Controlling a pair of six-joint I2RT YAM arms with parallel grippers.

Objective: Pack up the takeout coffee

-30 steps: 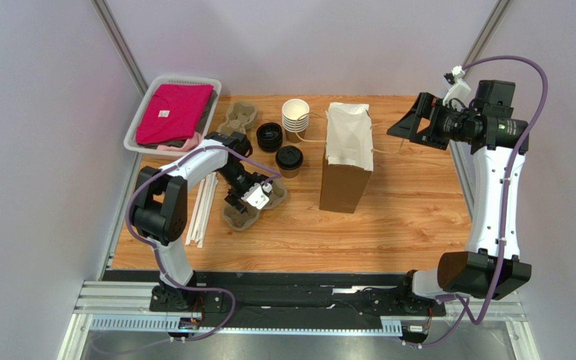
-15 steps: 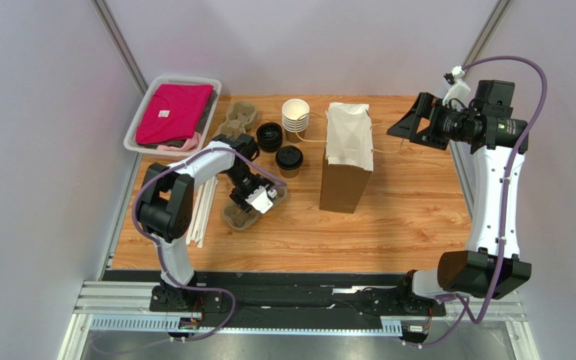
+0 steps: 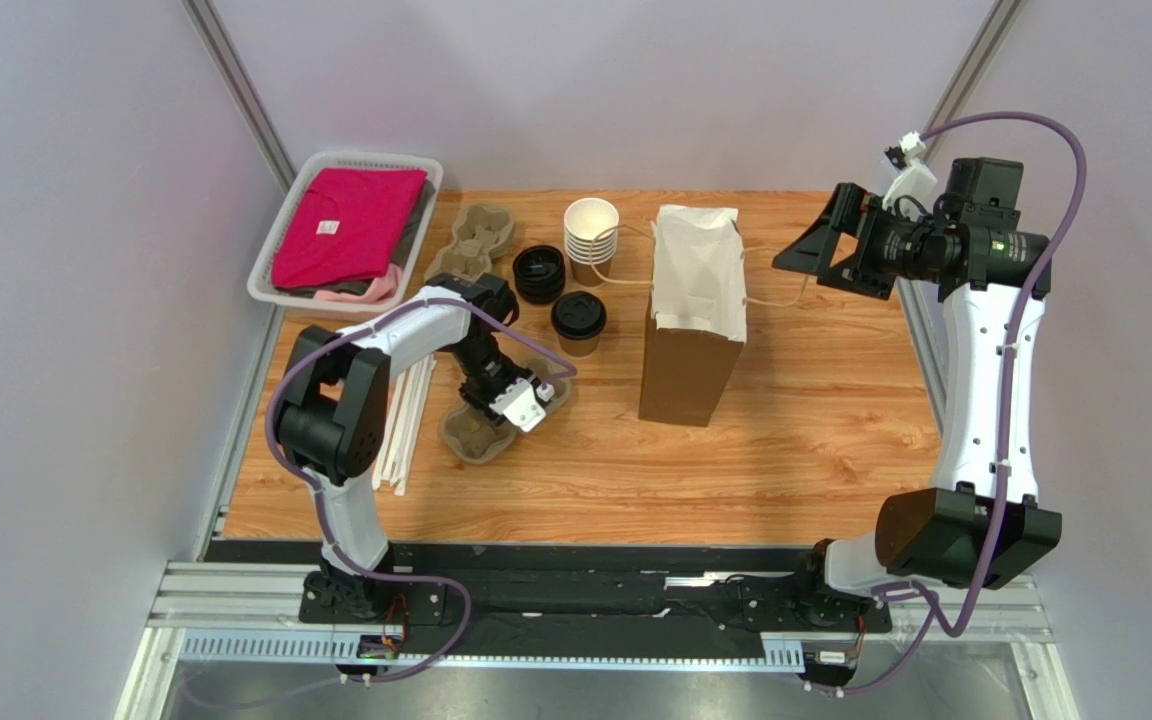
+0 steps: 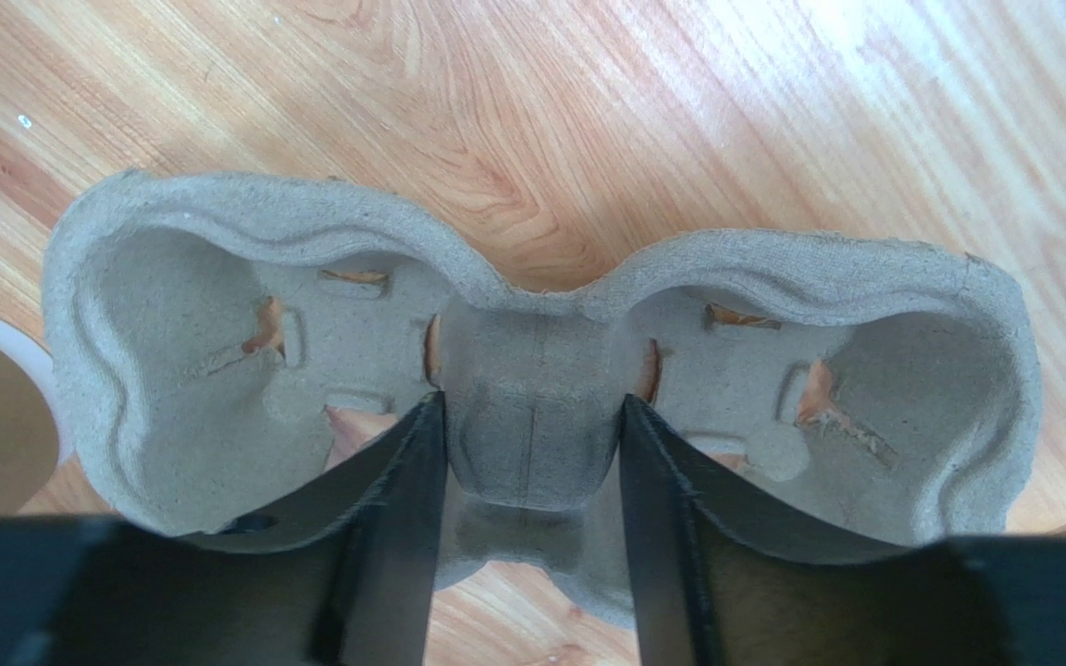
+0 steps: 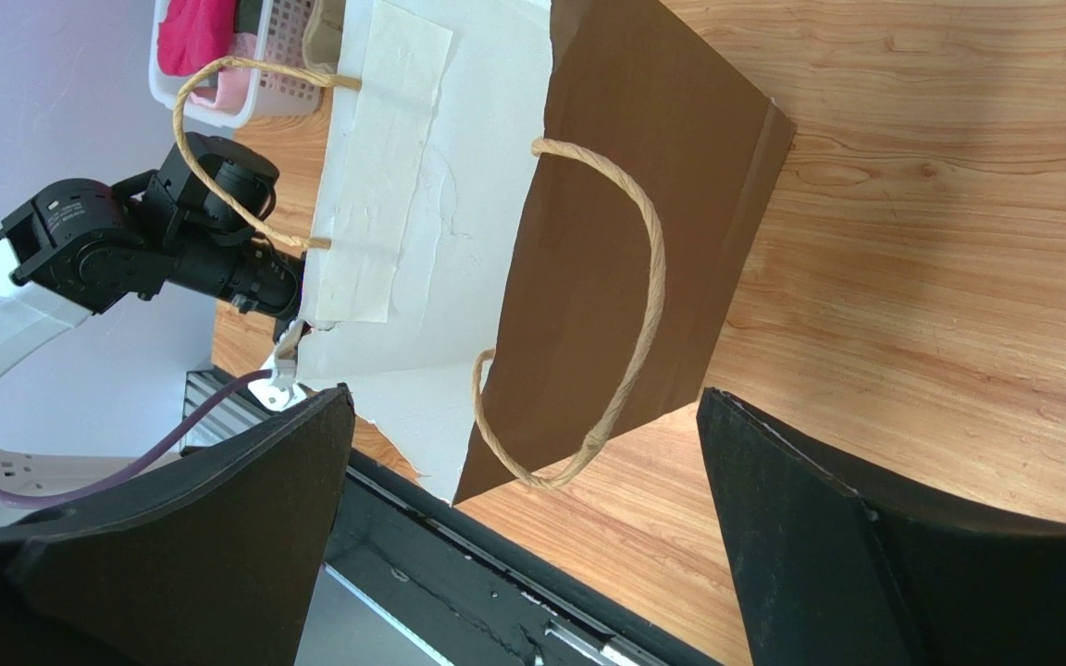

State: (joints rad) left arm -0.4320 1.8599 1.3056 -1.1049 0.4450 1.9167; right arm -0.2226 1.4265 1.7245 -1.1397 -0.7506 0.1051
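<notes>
Fingers (image 4: 393, 486) of left gripper (image 4: 528, 410) astride middle ridge of pulp carrier (image 4: 886, 361)

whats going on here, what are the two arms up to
The left gripper is down on the two-slot pulp cup carrier, its fingers on either side of the middle ridge; whether they are clamped on it is hard to tell. The lidded coffee cup stands untouched just behind the carrier, next to the brown paper bag. The right gripper is raised at the far right, open and empty, facing the bag.
</notes>
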